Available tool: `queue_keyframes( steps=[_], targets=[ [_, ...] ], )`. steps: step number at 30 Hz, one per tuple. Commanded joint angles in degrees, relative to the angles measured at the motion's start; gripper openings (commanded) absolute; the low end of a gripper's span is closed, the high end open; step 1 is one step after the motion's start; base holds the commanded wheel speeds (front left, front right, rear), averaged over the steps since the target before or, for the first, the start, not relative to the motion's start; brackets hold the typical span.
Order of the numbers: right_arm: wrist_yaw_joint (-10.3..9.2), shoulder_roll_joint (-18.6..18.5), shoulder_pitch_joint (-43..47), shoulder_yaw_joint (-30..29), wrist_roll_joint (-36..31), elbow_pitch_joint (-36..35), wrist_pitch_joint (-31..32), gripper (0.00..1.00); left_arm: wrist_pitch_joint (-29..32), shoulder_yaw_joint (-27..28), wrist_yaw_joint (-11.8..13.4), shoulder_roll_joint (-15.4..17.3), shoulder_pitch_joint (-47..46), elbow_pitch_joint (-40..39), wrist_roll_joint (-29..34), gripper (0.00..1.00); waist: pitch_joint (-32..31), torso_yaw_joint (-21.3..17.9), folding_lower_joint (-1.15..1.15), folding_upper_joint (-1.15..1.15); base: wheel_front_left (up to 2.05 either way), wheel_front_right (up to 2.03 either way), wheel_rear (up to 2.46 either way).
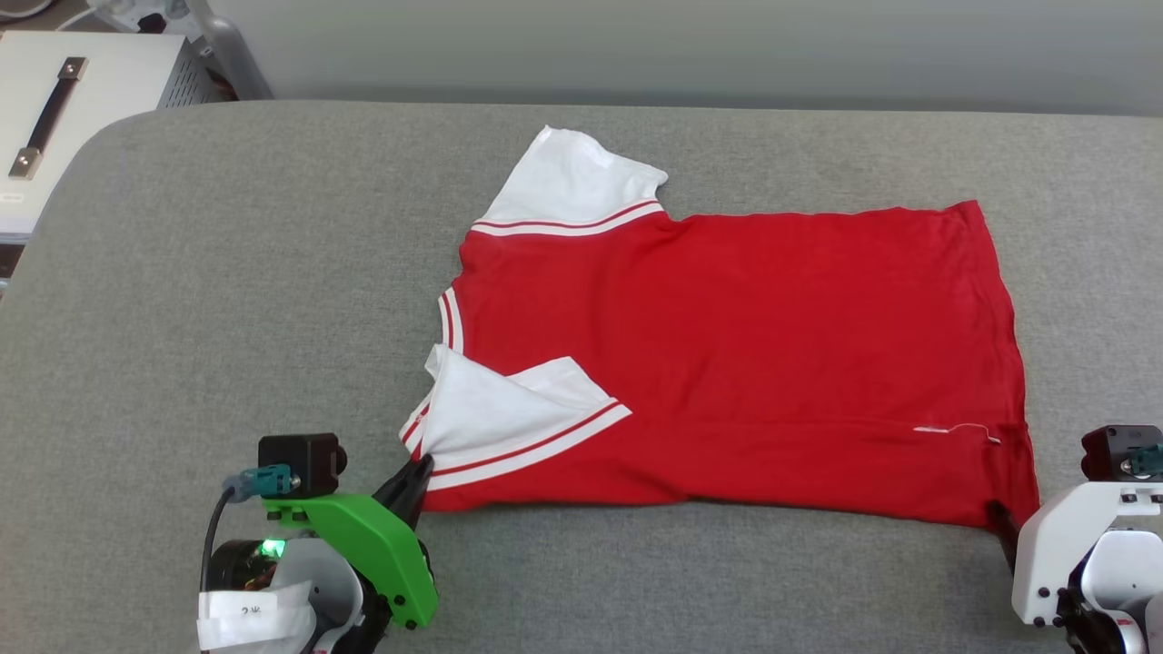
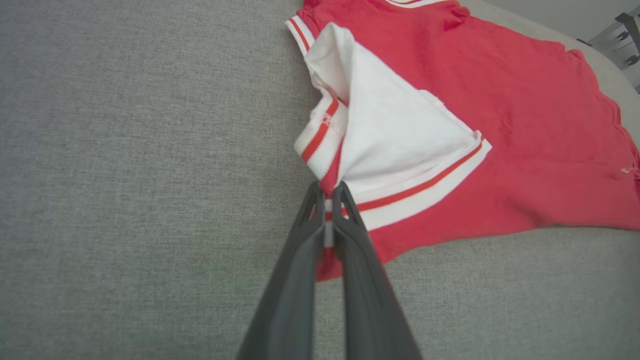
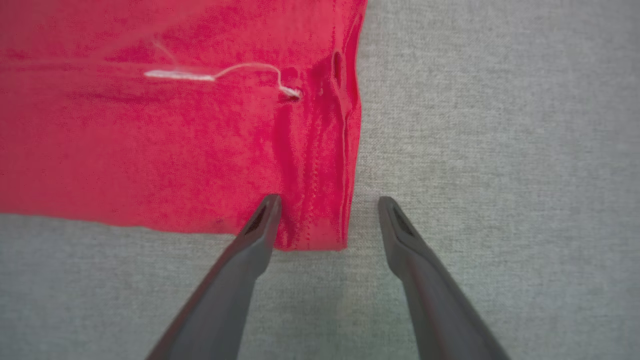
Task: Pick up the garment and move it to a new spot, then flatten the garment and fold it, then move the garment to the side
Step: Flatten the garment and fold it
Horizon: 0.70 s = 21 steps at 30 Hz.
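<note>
Garment (image 1: 745, 345) is lying flat on the padded surface (image 1: 227, 272), spanning centre to right of the head view, hem toward the right edge. Far sleeve (image 1: 572, 182) is pointing to upper centre. Near sleeve (image 1: 509, 418) is lying folded over the body, lower centre-left. Left gripper (image 1: 413, 477), lower left, is pinching the garment's edge beside the near sleeve. Right gripper (image 3: 327, 202), lower right, is straddling the hem corner with fingers spread. Handled case (image 1: 82, 100) is sitting beyond the surface, upper left.
</note>
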Motion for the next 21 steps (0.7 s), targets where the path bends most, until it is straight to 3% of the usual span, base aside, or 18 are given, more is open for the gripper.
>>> queue_keyframes(
  steps=[1,7,8,9,10,11,21],
  targets=[
    [-0.05,0.7,-1.1,-0.7,-0.8,0.9,-0.4,1.00,-0.4,0.2,0.5,0.5,-0.1,-0.5,0.9,0.00,0.5,0.5,0.00,0.00,0.00,0.00,0.00],
    [-0.05,2.0,-1.6,-0.1,-0.3,3.7,1.0,1.00,-0.4,-0.1,0.1,0.7,-0.5,-1.1,1.3,0.00,1.6,1.0,0.00,0.00,0.00,0.00,0.00],
    [-0.05,2.1,-1.6,0.1,0.1,4.0,1.3,0.85,-0.3,-0.2,0.0,0.7,-0.5,-1.0,1.2,0.00,1.7,1.0,0.00,0.00,0.00,0.00,0.00],
    [-0.05,2.2,-1.5,0.2,0.6,4.4,1.7,0.39,-0.1,-0.3,-0.1,0.8,-0.5,-0.8,1.2,0.00,1.8,1.1,0.00,0.00,0.00,0.00,0.00],
    [-0.05,2.2,-1.5,0.4,0.9,4.7,2.1,0.07,0.2,-0.5,-0.2,0.9,-0.6,-0.6,1.2,0.00,1.9,1.1,0.00,0.00,0.00,0.00,0.00],
    [-0.05,2.1,-1.5,0.5,1.0,5.1,2.5,0.00,0.4,-0.7,-0.3,0.9,-0.6,-0.3,1.3,0.00,1.9,1.0,0.00,0.00,0.00,0.00,0.00],
    [-0.05,-0.4,-1.5,-0.1,1.5,5.4,2.3,0.00,1.1,-1.3,-0.8,1.6,1.3,2.5,0.2,0.00,-1.5,-0.2,0.00,0.00,0.00,0.00,0.00]
  ],
)
